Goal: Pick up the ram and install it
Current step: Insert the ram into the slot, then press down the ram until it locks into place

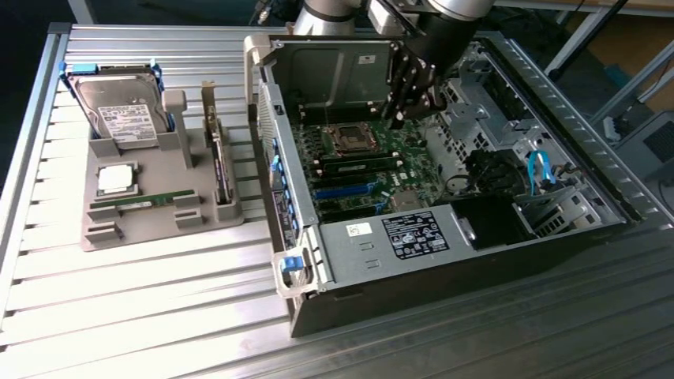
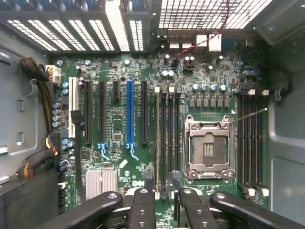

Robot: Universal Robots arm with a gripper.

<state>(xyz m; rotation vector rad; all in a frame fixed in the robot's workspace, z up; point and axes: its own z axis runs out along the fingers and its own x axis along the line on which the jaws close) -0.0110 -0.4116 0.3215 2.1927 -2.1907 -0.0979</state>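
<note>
Overhead, arm (image 1: 443, 31) angled down into open case (image 1: 443, 268), jaws apart above motherboard (image 2: 119, 71), ram (image 1: 142, 201) lying in grey tray (image 1: 158, 170).

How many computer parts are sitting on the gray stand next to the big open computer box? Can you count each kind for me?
Hard drive: 1
Silver processor chip: 1
Green ram stick: 1
Dark expansion card: 1
Total: 4
</note>
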